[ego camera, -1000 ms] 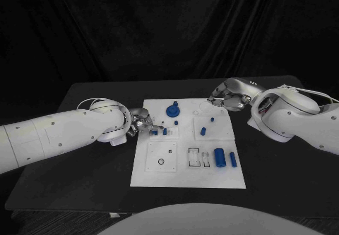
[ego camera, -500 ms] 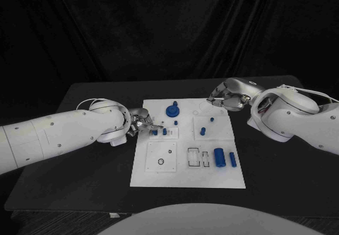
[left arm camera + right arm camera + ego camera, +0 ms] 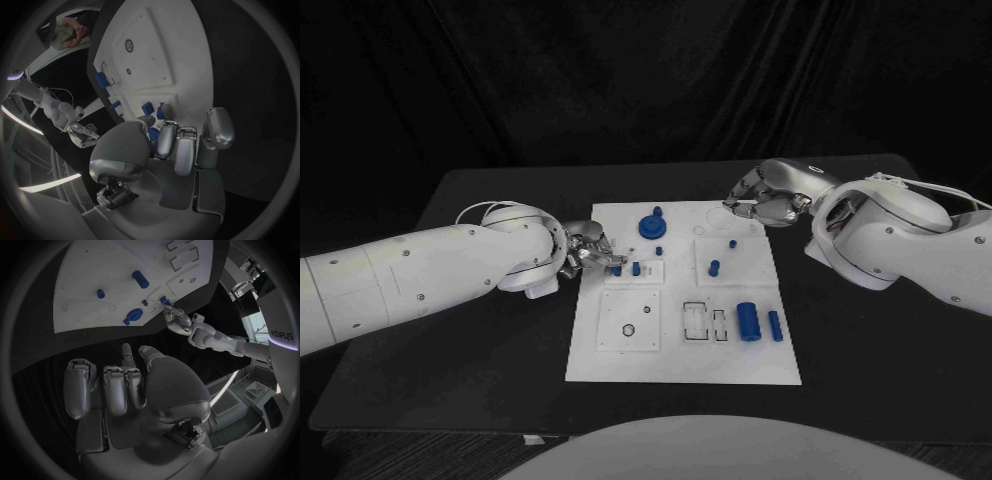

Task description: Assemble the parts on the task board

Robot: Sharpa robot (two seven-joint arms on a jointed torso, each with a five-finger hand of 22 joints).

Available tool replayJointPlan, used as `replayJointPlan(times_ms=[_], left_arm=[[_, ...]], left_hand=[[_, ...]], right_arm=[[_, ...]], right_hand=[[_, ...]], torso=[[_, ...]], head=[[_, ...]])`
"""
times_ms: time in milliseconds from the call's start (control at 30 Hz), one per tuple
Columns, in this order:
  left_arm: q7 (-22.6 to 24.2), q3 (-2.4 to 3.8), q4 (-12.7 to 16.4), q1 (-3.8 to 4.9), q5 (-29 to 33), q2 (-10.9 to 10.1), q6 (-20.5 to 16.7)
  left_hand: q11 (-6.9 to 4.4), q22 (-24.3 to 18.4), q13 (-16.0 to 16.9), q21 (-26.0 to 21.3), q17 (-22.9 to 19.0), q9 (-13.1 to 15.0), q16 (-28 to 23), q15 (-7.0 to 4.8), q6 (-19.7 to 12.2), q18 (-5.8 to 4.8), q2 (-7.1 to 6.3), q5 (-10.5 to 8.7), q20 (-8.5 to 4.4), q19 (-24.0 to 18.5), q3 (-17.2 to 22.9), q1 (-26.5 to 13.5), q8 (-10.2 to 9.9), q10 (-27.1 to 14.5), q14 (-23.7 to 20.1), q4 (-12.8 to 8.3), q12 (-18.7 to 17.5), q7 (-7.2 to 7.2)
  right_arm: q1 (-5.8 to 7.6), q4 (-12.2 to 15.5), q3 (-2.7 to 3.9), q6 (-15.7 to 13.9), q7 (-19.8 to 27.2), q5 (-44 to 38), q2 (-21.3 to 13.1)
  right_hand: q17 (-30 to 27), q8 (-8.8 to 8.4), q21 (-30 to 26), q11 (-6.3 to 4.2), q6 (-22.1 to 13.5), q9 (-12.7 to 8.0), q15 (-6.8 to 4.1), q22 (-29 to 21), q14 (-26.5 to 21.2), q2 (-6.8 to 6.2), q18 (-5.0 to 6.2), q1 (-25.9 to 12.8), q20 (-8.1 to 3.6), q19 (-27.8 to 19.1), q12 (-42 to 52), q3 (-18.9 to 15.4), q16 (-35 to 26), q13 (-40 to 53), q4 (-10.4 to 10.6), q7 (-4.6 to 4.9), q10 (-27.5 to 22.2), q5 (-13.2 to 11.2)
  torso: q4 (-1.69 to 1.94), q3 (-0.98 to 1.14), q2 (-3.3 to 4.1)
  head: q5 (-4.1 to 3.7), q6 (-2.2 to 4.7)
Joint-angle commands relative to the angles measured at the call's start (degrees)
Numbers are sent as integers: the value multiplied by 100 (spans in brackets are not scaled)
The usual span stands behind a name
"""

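**Left hand working a small blue part at the board's left edge**

The black table point(image 3: 473, 330) is carrying the white task board point(image 3: 687, 350) at its middle, within reach of both arms. The left hand point(image 3: 593, 254) is reaching over the board's left edge, its fingers point(image 3: 167, 137) closing around a small blue part point(image 3: 636, 268), probably to seat it in its recess. The right hand point(image 3: 762, 200) is hovering beside the board's far right corner, fingers loosely curled and holding nothing, apparently waiting clear of the work. A knobbed blue part point(image 3: 652, 224) is standing near the far edge; two blue cylinders point(image 3: 749, 322) are lying side by side toward the near right, seemingly awaiting assembly.
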Motion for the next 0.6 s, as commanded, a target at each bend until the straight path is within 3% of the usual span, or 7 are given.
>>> replayJointPlan(times_ms=[33, 600], left_arm=[[85, 3, 11, -15, -27, 0, 48], [74, 3, -5, -15, -27, 15, 194]], left_hand=[[-42, 835, 721, -27, 1510, 11, 15, -25, -64, 72, -58, 160, -23, -29, 126, 125, 10, -8, 606, -38, -2, -8], [-46, 826, 707, -54, 1510, 18, 15, -28, -98, 77, -205, 246, -28, -58, 363, 315, -7, -33, 606, -187, -22, -11]], right_arm=[[-14, 5, 5, -11, -58, -11, -3], [-19, 7, 5, -16, -59, -11, -6]], right_hand=[[1186, -32, -42, 7, 35, -11, 5, 1210, 548, -4, 87, 55, 21, 166, -36, 17, -38, 1507, -6, 2, 606, 37], [1186, -32, -42, 7, 35, -11, 5, 1210, 548, -4, 87, 55, 21, 166, -36, 17, -38, 1507, -6, 2, 606, 37]], torso=[[1, 1, -1], [0, 0, 0]], head=[[2, 1], [-5, 1]])
